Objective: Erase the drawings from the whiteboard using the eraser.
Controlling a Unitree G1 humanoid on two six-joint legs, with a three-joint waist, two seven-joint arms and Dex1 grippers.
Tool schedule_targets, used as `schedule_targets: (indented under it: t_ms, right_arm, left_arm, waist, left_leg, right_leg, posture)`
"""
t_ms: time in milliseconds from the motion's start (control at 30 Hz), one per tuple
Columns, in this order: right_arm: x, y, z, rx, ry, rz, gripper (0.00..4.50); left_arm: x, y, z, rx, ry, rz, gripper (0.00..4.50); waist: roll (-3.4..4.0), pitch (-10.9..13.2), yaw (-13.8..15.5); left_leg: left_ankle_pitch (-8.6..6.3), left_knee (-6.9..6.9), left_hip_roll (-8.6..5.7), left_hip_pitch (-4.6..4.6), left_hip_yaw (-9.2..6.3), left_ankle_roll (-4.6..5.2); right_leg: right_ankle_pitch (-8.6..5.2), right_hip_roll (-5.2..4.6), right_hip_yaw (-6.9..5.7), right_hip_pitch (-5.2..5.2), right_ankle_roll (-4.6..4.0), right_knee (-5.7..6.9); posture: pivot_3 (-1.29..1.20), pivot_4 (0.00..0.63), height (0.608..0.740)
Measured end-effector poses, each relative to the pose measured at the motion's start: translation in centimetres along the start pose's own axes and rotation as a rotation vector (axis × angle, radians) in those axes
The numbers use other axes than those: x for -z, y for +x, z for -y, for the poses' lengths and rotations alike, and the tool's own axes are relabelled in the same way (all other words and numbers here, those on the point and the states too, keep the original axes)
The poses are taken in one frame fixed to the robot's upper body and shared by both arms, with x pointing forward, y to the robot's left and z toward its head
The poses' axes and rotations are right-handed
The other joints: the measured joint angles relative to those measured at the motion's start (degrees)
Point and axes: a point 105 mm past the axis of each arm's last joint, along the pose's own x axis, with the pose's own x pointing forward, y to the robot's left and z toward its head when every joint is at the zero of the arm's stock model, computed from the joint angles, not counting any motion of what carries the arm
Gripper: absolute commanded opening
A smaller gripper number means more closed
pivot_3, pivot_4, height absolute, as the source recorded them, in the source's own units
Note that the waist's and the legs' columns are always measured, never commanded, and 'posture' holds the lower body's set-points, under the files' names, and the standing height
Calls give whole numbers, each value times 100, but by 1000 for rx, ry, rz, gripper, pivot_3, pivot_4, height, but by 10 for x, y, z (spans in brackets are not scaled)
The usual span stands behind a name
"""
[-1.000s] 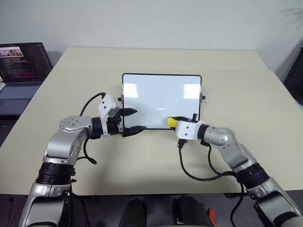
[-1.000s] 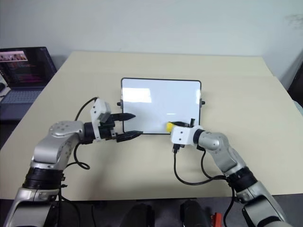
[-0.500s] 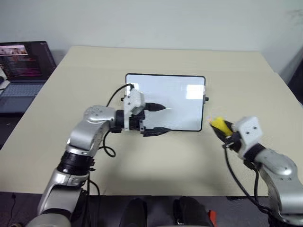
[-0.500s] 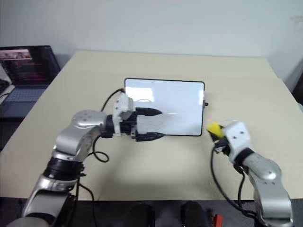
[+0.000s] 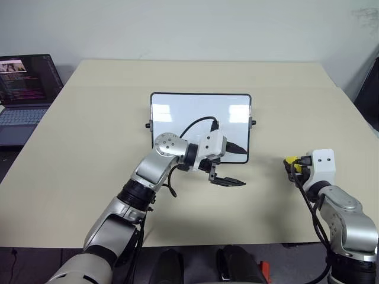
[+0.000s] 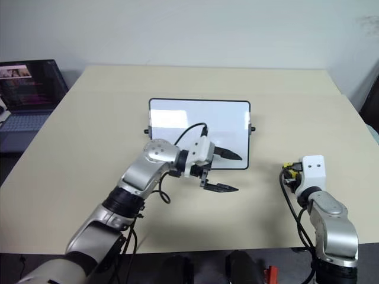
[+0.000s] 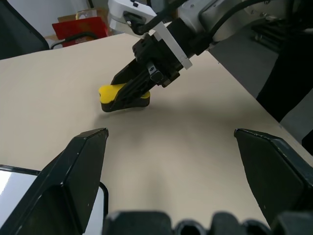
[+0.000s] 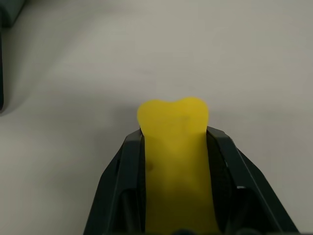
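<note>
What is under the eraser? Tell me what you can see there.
Bare table lies under the eraser, which the right gripper holds, shut on it, to the right of the whiteboard. Whether it touches the table cannot be told; its underside is hidden.

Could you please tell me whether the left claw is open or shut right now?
Open. The left claw has its two black fingers spread wide apart with nothing between them, hovering near the whiteboard's front edge.

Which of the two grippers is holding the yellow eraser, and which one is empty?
The right gripper holds the eraser, shut on it over the bare table, to the right of the whiteboard. The left gripper, at the board's lower right corner, is open and empty.
</note>
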Motion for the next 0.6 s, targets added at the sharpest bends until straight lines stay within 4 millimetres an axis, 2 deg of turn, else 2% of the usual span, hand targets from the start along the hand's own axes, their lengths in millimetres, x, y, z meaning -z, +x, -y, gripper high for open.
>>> schedule_targets:
  t_ms: [133,200,267,433,500,600]
  right_arm:
    - [0,6,1,-1,18,-10,1284]
    - [-3,8,2,3,24,-5,2001]
    - [-4,10,2,-1,30,-3,2503]
    - [-2,11,4,10,38,-9,4322]
    - [-8,8,4,7,29,12,4457]
    - [-35,-9,-8,-41,-12,128,4457]
  left_arm:
    - [6,4,-3,-2,4,-14,4500]
    - [5,7,-4,1,13,-14,4500]
    - [3,10,-5,4,31,-11,4500]
    - [3,12,-6,-3,40,-9,4500]
    - [3,12,-7,-19,37,-7,4500]
    - [8,-5,-11,-96,-9,-7,4500]
  waist:
    - [0,0,0]
    - [0,0,3]
    - [0,0,5]
    - [1,-1,2]
    - [4,-1,2]
    - [11,-4,-35]
  left_leg:
    - [0,1,0,-1,1,0]
    - [0,1,0,-2,-1,0]
    - [0,0,0,-4,-3,0]
    - [0,1,2,-3,-2,0]
    - [0,1,3,-3,-2,0]
    - [0,-2,8,-3,-2,0]
  right_leg:
    - [0,-2,0,0,0,0]
    - [0,-2,-1,0,0,0]
    - [0,-2,-3,0,0,0]
    - [1,-2,-1,0,-1,1]
    - [0,-2,0,-1,-1,2]
    - [0,5,2,-4,0,5]
  posture:
    - [0,150,740]
    - [0,150,740]
    - [0,150,740]
    - [0,150,740]
    - [0,150,740]
    - [0,150,740]
